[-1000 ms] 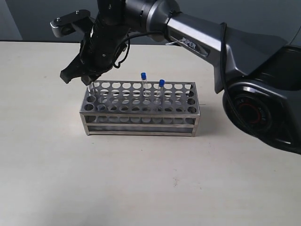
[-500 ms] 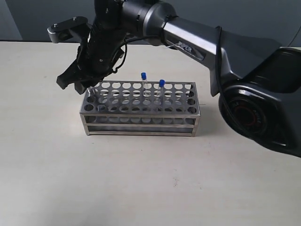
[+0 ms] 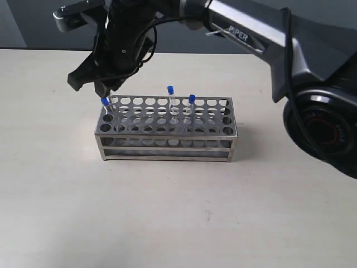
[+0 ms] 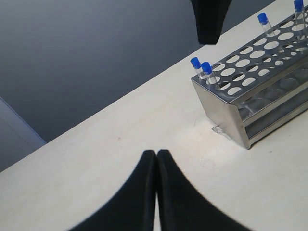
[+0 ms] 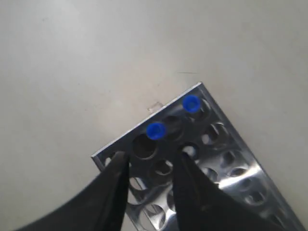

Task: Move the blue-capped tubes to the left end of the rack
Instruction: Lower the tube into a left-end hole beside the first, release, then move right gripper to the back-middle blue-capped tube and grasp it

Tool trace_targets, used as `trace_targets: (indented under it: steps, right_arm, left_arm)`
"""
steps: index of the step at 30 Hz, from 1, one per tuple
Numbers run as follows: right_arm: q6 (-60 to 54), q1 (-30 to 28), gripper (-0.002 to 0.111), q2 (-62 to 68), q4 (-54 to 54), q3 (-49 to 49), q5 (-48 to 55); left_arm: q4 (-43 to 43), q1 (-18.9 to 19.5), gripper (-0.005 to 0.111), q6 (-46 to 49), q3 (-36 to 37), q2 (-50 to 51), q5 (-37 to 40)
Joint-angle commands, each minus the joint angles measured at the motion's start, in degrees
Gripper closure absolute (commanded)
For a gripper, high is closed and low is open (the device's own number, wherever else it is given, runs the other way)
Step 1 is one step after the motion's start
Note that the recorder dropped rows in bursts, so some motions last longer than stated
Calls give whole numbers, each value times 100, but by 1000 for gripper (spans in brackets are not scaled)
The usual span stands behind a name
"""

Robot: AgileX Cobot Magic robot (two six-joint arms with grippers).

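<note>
Exterior view: the right gripper point(image 3: 90, 85) is found raised clear of the rack point(image 3: 167, 139), where a second ago it was lowered onto the left end. A blue cap point(image 3: 105, 101) is now exposed there, and the jaws are seen parted and empty. Two tubes point(image 3: 171, 96) are noted in unchanged holes mid-rack. Left wrist view: the left gripper point(image 4: 156, 192) is held off to the side above the table point(image 4: 96, 159), its jaws pressed together on nothing. Two capped tubes are counted side by side at the rack's end, and two further along. Right wrist view: both end caps are seen below the spread, empty fingers point(image 5: 111, 192). A release is judged completed; two of the four tubes are placed at the left end, and two are left to be moved.
</note>
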Motion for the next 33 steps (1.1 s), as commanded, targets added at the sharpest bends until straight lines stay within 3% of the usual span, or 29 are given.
trace_targets:
  steps: [1,9,20,28,33]
  right_arm:
    - [304,-15,70,-292,-808,-8,133]
    - [843,-53,70,-355,-2523,16,133]
    - [997,-815,70,-255,-1234,51,133]
    - [958,-816,70,-170,-674,284,133]
    - [958,-816,70,-170,-1057,817,133]
  left_arm:
    - [-29,-22,106,-28,-30,20,-31]
    - [-15,-22,106,-28,-30,20,-32]
    - [-15,-22,106,-28,-30,20,-32]
    - [-15,-22,106,-28,-30,20,-32]
    - [-15,-22,106,-28,-30,20,-32]
